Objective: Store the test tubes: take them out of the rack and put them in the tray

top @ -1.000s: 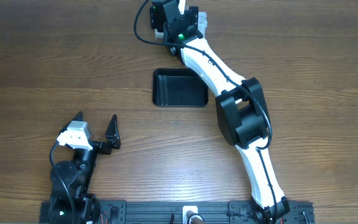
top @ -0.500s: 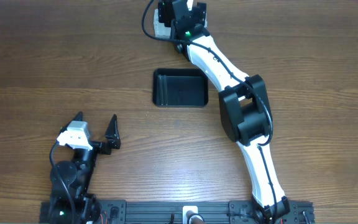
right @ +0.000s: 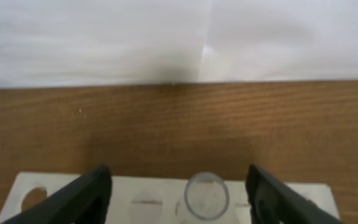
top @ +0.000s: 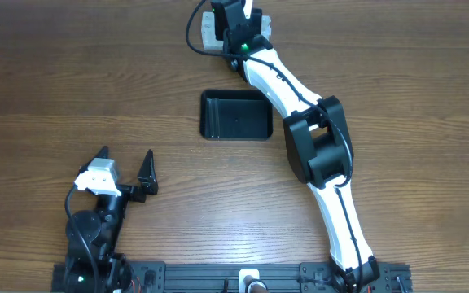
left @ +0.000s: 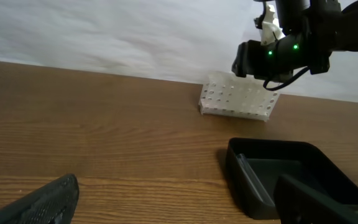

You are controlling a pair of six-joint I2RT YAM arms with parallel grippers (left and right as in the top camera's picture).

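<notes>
A white test tube rack [top: 209, 32] stands at the table's far edge, also seen as the rack [left: 238, 99] from the left wrist. One clear tube [right: 207, 194] stands in the rack [right: 48, 190], mouth up. My right gripper [right: 179, 177] hovers over it, open, with a finger on each side of the tube; its wrist [top: 239, 26] covers most of the rack from above. The black tray [top: 236, 115] lies in front of the rack; a clear tube lies along its left side. My left gripper [top: 124, 167] rests open near the left front, far from both.
Bare wooden table [top: 414, 98] surrounds the tray and rack. A white wall [left: 104, 31] rises just behind the rack. The right arm's links [top: 316, 146] stretch diagonally past the tray's right side.
The right gripper has shifted slightly to the right over the rack, uncovering the rack's left end. The left arm has not moved.
</notes>
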